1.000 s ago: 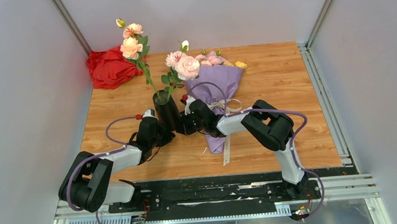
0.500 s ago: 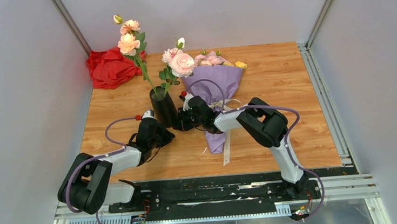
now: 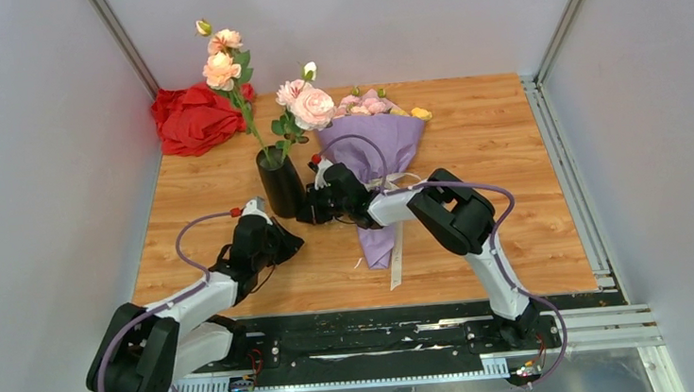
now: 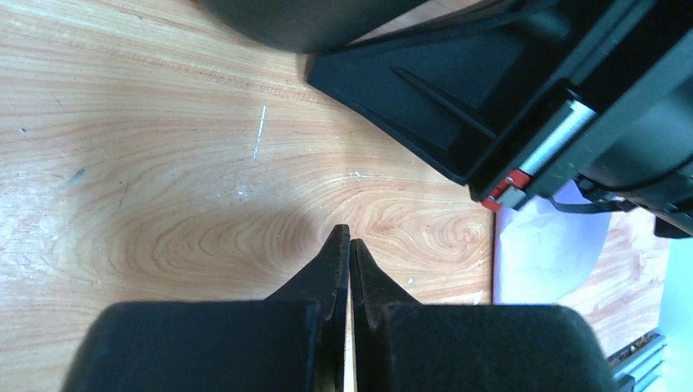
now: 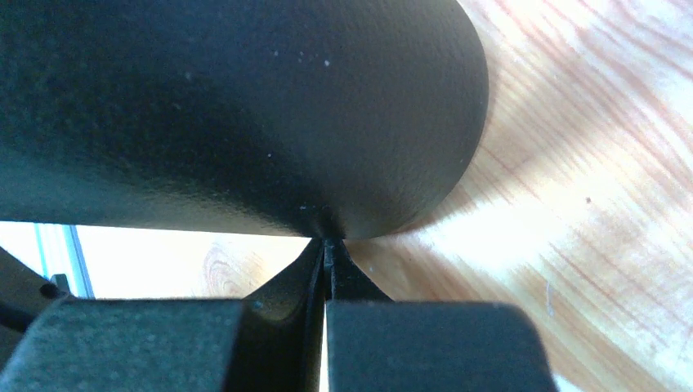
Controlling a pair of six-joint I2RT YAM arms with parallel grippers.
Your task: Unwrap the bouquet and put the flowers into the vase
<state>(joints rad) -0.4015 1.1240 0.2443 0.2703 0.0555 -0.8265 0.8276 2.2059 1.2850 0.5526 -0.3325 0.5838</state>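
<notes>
Top external view shows the black vase [image 3: 281, 187] on the table [image 3: 513, 191] with two tall roses [image 3: 221, 69] in it. The right gripper [image 3: 309, 211] is closed tight and holds nothing; its tips touch the vase low down. The left gripper [image 3: 295, 246], near the vase, is closed and empty too. The purple bouquet [image 3: 382, 155] lies beside the vase, its small flowers [image 3: 378, 105] wrapped inside.

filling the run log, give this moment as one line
left gripper: shut, empty | right gripper: shut, tips against vase | bouquet: wrapped
</notes>
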